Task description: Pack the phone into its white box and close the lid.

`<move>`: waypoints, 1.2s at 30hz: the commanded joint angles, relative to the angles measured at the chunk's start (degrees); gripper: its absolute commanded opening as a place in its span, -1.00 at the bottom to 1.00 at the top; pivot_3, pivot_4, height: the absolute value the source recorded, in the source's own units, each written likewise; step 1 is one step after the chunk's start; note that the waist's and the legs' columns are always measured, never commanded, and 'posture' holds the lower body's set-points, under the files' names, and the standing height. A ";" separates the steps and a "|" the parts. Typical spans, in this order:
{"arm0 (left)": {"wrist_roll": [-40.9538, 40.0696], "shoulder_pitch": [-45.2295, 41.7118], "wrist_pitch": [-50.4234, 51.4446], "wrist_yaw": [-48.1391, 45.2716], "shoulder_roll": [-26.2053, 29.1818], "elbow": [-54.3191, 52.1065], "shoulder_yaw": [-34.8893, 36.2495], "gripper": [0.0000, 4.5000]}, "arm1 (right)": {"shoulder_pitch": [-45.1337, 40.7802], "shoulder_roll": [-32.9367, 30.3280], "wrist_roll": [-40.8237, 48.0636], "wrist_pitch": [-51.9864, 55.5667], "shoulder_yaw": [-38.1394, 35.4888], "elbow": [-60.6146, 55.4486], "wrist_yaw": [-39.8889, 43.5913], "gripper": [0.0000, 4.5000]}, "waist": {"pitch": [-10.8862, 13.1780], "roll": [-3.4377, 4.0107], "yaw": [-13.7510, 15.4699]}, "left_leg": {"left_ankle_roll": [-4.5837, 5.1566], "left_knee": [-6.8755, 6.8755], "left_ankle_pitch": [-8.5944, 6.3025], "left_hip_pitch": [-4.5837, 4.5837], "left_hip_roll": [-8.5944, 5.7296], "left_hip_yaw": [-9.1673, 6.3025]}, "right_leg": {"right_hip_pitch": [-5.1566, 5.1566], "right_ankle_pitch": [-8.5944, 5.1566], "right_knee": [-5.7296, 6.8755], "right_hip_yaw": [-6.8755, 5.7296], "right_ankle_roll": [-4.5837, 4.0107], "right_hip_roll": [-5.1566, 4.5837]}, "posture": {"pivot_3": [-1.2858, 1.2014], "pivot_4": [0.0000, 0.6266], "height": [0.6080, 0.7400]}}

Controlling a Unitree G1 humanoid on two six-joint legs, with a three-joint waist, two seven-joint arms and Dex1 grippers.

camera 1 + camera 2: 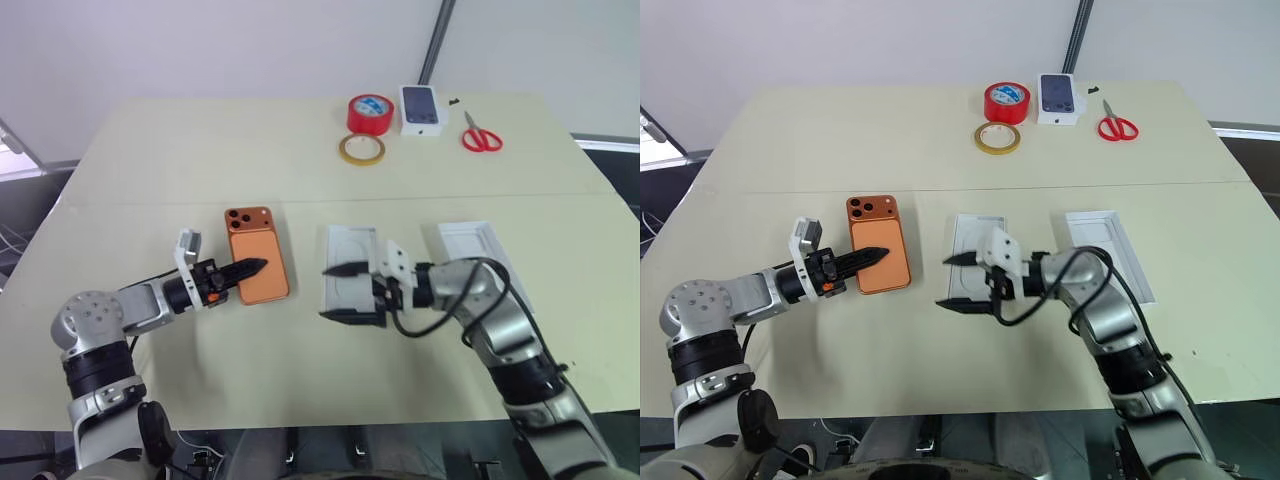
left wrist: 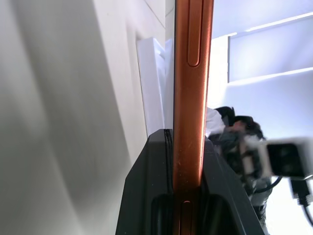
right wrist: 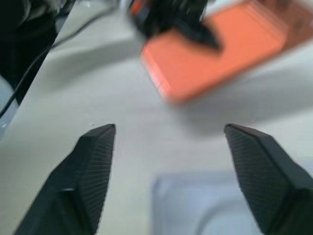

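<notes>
Pinching the slim orange-copper phone [image 1: 259, 256] by its near left edge – left gripper [image 1: 247, 269] pressed together on it, left of centre in the head views. Held up above the beige table [image 1: 200, 160], lenses toward the far side. Hovering just right of it, jaws spread wide – right gripper [image 1: 337, 292], over the shallow white box [image 1: 347, 262]. Resting further right, apart – the plain white lid [image 1: 478, 250].
</notes>
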 commanded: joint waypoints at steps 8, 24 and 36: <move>-1.25 -2.02 -5.45 -1.19 1.24 -1.27 -4.33 -1.00 | 4.46 -4.95 -6.86 -15.35 -0.41 0.52 -2.72 0.28 | 0.01 -0.02 0.53 | -0.08 0.00 0.05 -0.02 0.00 0.00 | 0.02 0.00 -0.09 0.00 0.00 0.00 | 0.03 -0.52 1.00; -2.13 -2.16 -4.81 -0.47 1.34 -1.66 -5.59 -1.00 | 6.09 -5.14 -11.76 -22.48 1.07 4.61 -5.51 -0.28 | 0.01 -0.03 0.57 | -0.33 0.01 0.20 -0.04 0.00 0.00 | 0.03 0.00 -0.10 -0.01 0.00 0.00 | 0.03 -0.52 1.00; -2.50 -2.79 -4.62 -0.31 1.60 -1.02 -5.83 -1.00 | 6.61 -5.50 -12.08 -23.23 2.24 4.84 -4.91 -0.99 | 0.01 -0.03 0.53 | -0.34 0.01 0.21 -0.03 0.00 0.00 | 0.03 0.00 -0.09 -0.01 0.00 0.01 | 0.03 -0.52 1.00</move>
